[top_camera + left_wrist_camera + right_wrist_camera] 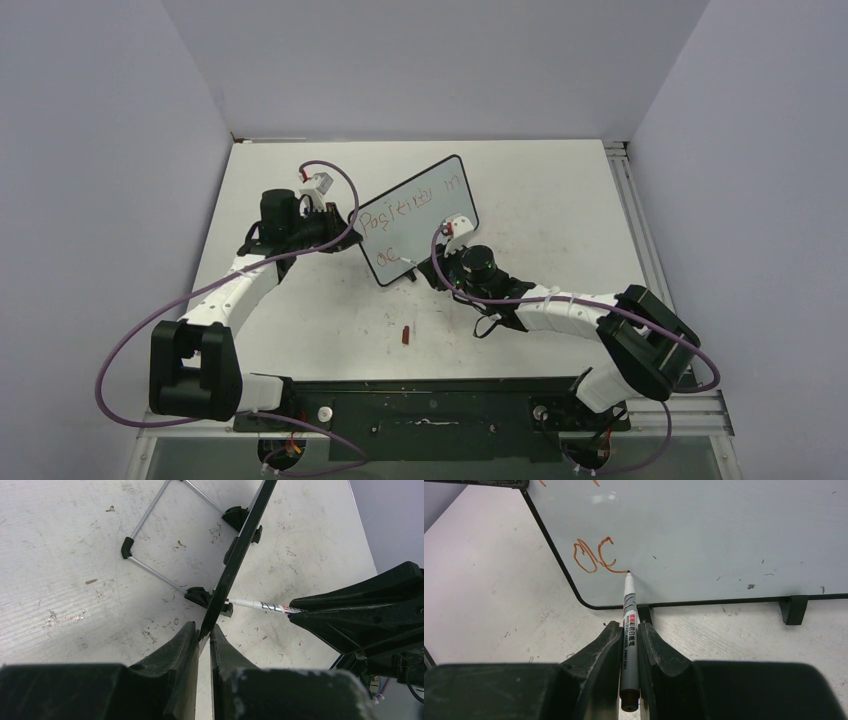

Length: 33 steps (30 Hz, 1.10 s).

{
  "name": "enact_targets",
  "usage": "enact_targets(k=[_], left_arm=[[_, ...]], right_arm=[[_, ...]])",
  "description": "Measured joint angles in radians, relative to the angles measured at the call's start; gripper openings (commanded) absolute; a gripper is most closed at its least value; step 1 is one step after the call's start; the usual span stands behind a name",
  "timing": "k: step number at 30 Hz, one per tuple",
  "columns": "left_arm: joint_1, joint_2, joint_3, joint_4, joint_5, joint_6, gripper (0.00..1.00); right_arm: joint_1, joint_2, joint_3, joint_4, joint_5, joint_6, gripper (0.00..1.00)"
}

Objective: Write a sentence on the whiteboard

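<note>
The whiteboard (420, 215) stands tilted at mid-table, black-framed, white face (704, 535). Reddish sentence (405, 205) runs across its top line; below it stand the letters "ac" (594, 556). My left gripper (204, 629) is shut on the whiteboard's left edge (239, 550), seen edge-on in the left wrist view. My right gripper (630, 625) is shut on a grey marker (629, 630); its tip touches the face just right of the "c". The same marker (260, 605) shows in front of the board in the left wrist view.
A red marker cap (405, 335) lies on the tabletop in front of the board. The wire stand (150, 540) with black feet props the board from behind. Grey walls close the table on three sides; a metal rail (640, 230) runs along the right edge.
</note>
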<state>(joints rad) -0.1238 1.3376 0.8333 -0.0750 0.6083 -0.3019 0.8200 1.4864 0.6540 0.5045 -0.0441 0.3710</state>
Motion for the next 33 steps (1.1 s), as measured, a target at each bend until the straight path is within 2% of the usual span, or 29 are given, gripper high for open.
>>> enact_targets(k=[10,22,33], left_arm=[[-0.005,0.000,0.003,-0.005,-0.002,0.017,0.03],[-0.006,0.000,0.006,-0.011,-0.002,0.027,0.00],[-0.014,-0.001,0.014,-0.020,-0.006,0.037,0.00]], right_arm=[[0.000,-0.020,0.000,-0.019,0.004,-0.016,0.05],[-0.002,-0.170,-0.006,-0.065,0.009,-0.026,0.05],[-0.036,-0.183,-0.012,-0.087,-0.014,-0.047,0.05]])
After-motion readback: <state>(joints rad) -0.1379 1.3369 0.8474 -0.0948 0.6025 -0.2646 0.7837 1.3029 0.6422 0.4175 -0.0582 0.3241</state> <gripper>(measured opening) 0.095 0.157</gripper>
